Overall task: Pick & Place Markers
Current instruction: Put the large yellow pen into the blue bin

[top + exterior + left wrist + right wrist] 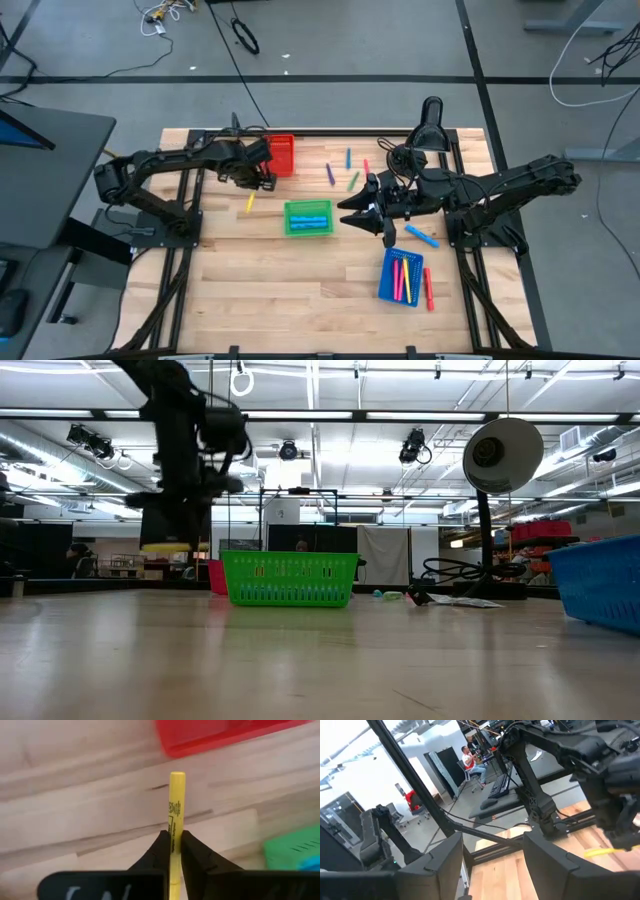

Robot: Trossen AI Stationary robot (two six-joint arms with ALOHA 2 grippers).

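Note:
My left gripper (254,186) hangs over the table just near of the red tray (282,153) and is shut on a yellow marker (250,202). The marker also shows in the low view (165,547), above the table top. My right gripper (378,218) is open and empty (492,870), right of the green tray (308,217), which holds two blue markers (312,218). Loose markers lie on the table: purple (329,174), blue (348,158), green (353,181), red (366,165), and another blue (421,236). My left gripper pinches the yellow marker's barrel (173,834) between its two fingertips (161,845). The fingers point down, across the marker, and its longer part sticks out from between them to its free end (177,776). The marker is lifted clear of the table, about level.
A blue tray (402,277) with several markers stands at the near right, with a red marker (428,288) beside it. A black desk lamp (430,125) stands at the far right edge. Bare wood lies near of the green tray.

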